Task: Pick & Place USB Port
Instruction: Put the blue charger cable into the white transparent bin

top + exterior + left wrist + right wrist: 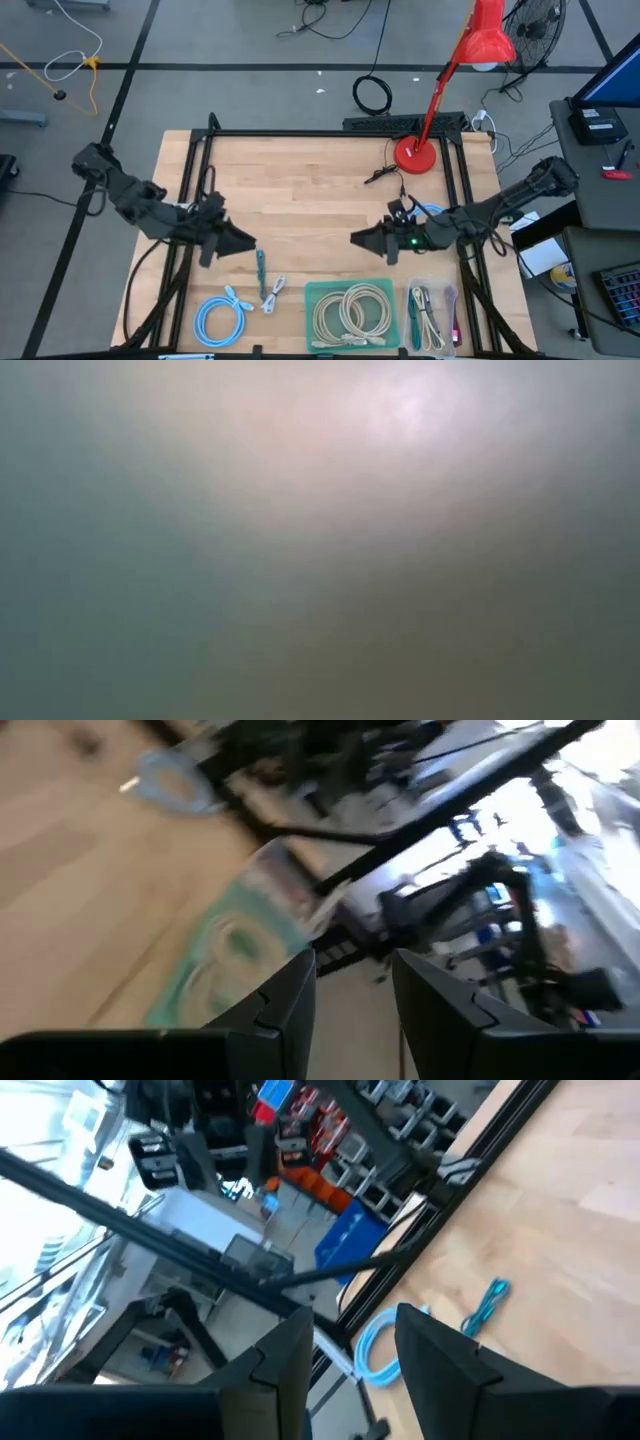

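Observation:
Several cables lie along the table's near edge in the high view: a coiled light-blue cable [220, 318], a thin teal cable [260, 270] and a short silver-white cable [275, 293]. My left gripper [248, 243] [355, 960] is just left of and beyond the teal cable, open and empty. My right gripper [355, 240] [352, 1315] faces it from the right, beyond the green tray [312, 300], also open and empty. In the right wrist view the blue coil [385, 1342] and teal cable [485, 1305] lie ahead on the wood. The low view shows only a blur.
The green tray holds coiled beige cables [350, 310]. A clear box [446, 292] with more cables sits to its right. A red desk lamp [415, 155] stands at the far right, with a black cable [380, 175] beside it. A black frame [300, 133] borders the table. Bare wood lies in the middle.

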Controlling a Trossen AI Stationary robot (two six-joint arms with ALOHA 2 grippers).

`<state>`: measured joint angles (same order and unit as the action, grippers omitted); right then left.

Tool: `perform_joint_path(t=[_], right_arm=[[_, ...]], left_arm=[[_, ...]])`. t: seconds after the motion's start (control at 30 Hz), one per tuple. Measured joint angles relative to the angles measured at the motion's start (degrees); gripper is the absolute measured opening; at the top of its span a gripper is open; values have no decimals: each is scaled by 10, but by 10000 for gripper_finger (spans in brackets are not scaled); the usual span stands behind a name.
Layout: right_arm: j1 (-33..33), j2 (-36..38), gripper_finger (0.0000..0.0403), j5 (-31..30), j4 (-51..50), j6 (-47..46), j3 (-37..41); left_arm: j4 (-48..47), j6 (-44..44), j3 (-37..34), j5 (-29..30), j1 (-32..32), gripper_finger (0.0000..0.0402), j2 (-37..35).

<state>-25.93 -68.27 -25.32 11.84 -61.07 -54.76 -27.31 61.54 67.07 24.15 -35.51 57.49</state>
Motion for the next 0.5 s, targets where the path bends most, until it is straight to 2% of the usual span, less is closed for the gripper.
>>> perform_joint_path(t=[0.13, 0.3, 0.5], right_arm=[[24, 0, 137, 1, 0, 4, 0], [60, 0, 137, 22, -5, 12, 0], [95, 0, 137, 46, -5, 22, 0]], left_arm=[[-95, 60, 0, -22, 2, 136, -7], [-196, 135, 0, -58, 2, 136, 16], [-250, 187, 0, -101, 2, 136, 67]])
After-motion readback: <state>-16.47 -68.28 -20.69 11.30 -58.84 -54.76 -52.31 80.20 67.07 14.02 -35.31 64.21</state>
